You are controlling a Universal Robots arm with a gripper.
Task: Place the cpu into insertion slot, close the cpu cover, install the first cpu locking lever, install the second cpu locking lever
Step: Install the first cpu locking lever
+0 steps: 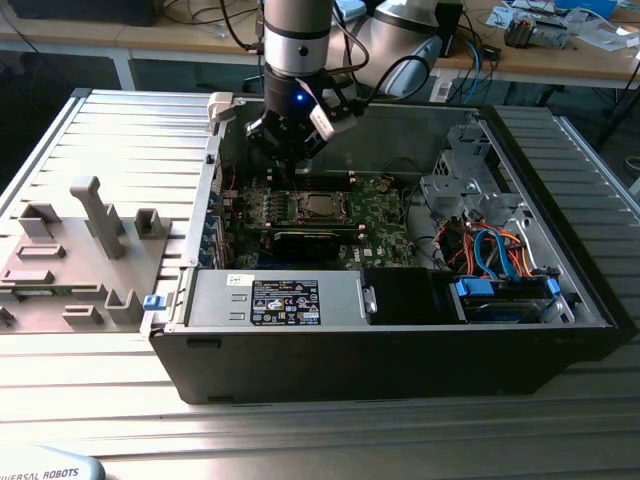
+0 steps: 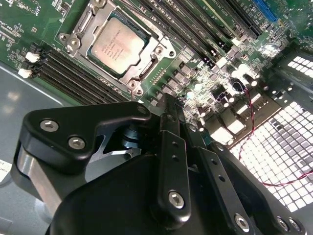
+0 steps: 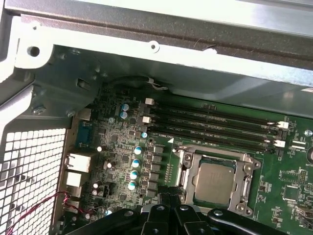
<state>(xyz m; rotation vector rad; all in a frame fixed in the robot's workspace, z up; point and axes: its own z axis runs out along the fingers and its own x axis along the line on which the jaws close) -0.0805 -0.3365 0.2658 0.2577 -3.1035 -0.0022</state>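
A ribbed grey metal worktop (image 1: 330, 420) carries an open black computer case (image 1: 400, 350). On the exterior view's left of the case lies a grey fixture plate (image 1: 70, 250) with upright blocks. Behind the case stands a wooden bench (image 1: 560, 55) strewn with cables and small parts, dark floor beneath it.

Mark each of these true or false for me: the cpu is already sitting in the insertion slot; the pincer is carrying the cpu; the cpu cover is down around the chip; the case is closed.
1. The cpu sits in the insertion slot. True.
2. The pincer is carrying the cpu. False: the chip lies in the socket, apart from the pincer, which hangs above the board beside it.
3. The cpu cover lies down around the chip. True, as both wrist views show the frame flat around it.
4. The computer case is closed. False: its side is open, with the green board exposed.
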